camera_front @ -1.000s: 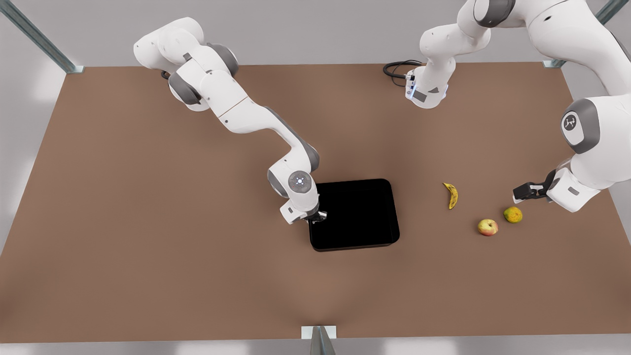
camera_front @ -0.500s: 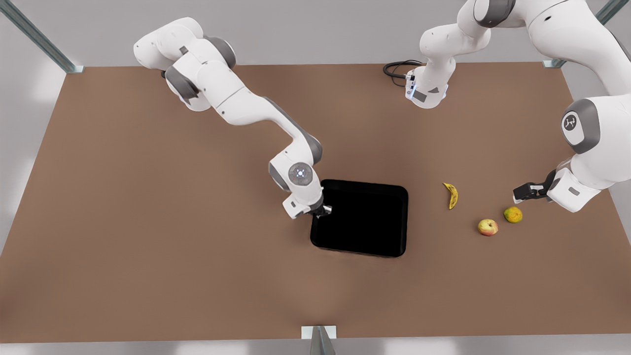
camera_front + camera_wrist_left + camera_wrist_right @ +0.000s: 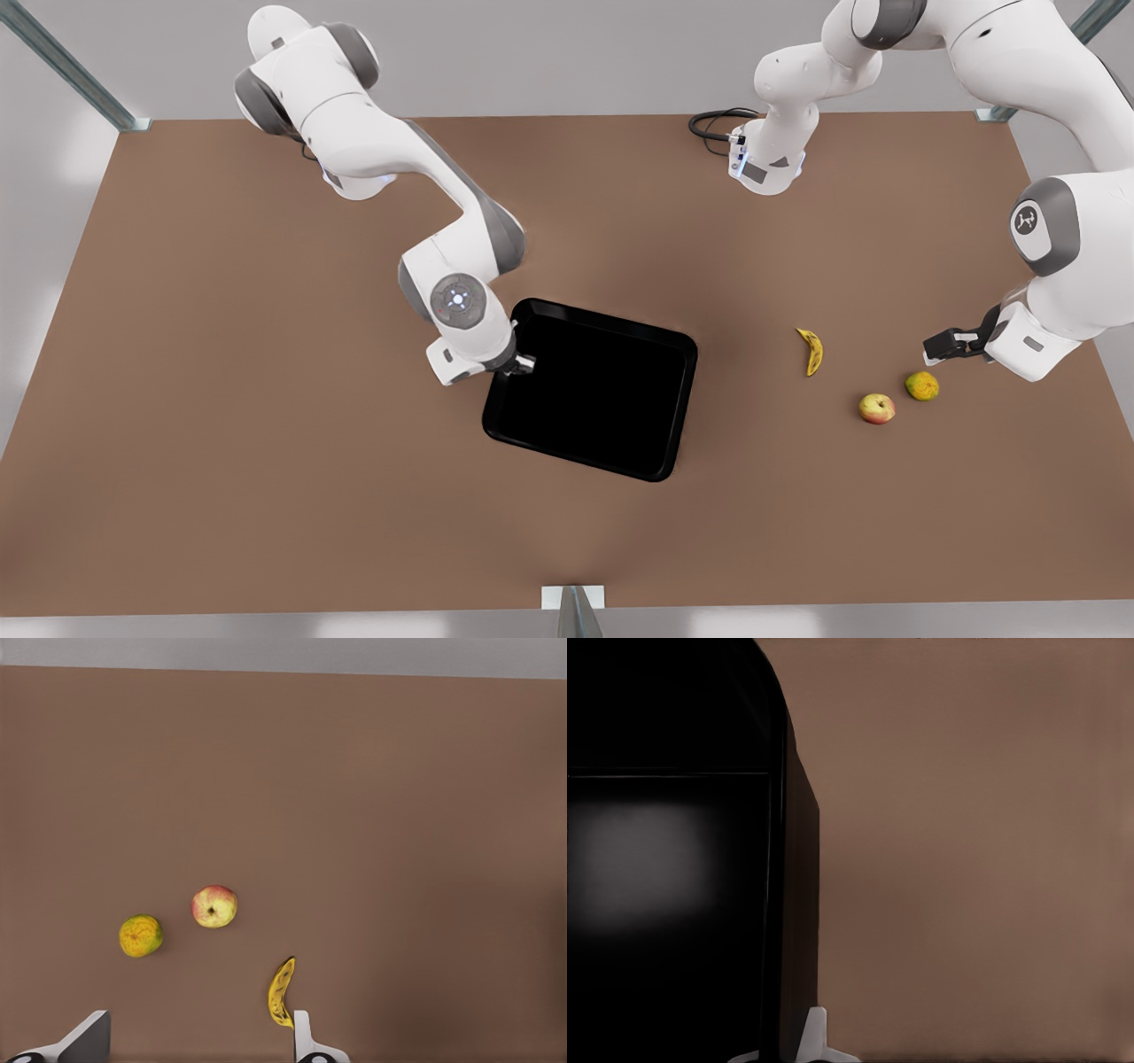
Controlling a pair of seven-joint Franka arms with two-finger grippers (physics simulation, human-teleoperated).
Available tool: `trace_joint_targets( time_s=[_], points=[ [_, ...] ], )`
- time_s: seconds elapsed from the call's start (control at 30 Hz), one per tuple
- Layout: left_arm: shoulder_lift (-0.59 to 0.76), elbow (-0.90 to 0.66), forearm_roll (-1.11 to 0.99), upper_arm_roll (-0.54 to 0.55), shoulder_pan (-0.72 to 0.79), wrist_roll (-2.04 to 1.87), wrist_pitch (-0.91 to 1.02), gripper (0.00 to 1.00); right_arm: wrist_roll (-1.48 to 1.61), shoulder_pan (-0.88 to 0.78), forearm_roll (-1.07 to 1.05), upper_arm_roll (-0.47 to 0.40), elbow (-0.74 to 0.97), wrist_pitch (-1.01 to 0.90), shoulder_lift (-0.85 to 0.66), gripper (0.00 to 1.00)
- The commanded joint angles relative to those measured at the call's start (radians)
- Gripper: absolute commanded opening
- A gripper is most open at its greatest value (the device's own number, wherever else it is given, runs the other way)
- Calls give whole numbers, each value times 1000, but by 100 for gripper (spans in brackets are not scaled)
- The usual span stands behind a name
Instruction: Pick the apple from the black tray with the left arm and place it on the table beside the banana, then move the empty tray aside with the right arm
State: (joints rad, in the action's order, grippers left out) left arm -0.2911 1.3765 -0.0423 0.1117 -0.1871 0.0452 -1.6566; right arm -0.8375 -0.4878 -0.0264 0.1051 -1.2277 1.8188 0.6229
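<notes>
The apple (image 3: 876, 408) (image 3: 214, 906) rests on the brown table (image 3: 266, 443), a little nearer the front edge than the banana (image 3: 811, 352) (image 3: 281, 994) and to its right in the front view. My left gripper (image 3: 943, 344) (image 3: 195, 1047) waits open above the table close to them, holding nothing. The black tray (image 3: 594, 399) (image 3: 656, 859) lies empty and skewed at mid-table. My right gripper (image 3: 518, 363) (image 3: 784, 1050) is shut on its rim at the middle of the side toward the front view's left.
A yellow-green-orange round fruit (image 3: 921, 385) (image 3: 141, 935) sits beside the apple, under the left gripper. A black cable (image 3: 713, 124) coils by the arm base (image 3: 766, 164) at the back. Bare tabletop stretches across the front view's left and along the front edge.
My right gripper has pulled the tray toward the front view's left and turned it, so it now lies skewed. The left arm and the fruit have not moved.
</notes>
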Motion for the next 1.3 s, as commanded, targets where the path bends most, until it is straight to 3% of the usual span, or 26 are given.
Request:
trace_joint_targets(
  time_s=[0.0, 0.1, 0.37, 0.57, 0.67, 0.73, 0.9, 1.27],
  points=[
    [1, -1, -1, 0, 0, -4, 1, 100, 402, 31, 6, -5, 1, -252, -14, 5],
    [1, -1, -1, 0, 0, -4, 0, 100, 601, 72, 45, -15, 1, -326, -42, 5],
    [1, -1, -1, 0, 0, -4, 0, 100, 1149, 71, 40, -266, 1, -363, -104, 6],
    [1, -1, -2, 0, 0, -4, 1, 100, 1365, 74, 22, -413, 1, -351, -121, 6],
    [1, -1, -1, 0, 0, -4, 0, 100, 1422, 153, -38, -413, 1, -253, -104, 6],
    [1, -1, -1, 0, 0, -4, 1, 100, 1411, 156, -43, -418, -4, -118, -75, 5],
    [1, -1, -1, 0, 0, -4, 1, 100, 1367, 170, -37, -420, -4, 19, 27, 6],
    [1, -1, -2, 0, 0, -4, 0, 100, 1374, 207, -43, -418, -6, 140, 126, 11]
  ],
)
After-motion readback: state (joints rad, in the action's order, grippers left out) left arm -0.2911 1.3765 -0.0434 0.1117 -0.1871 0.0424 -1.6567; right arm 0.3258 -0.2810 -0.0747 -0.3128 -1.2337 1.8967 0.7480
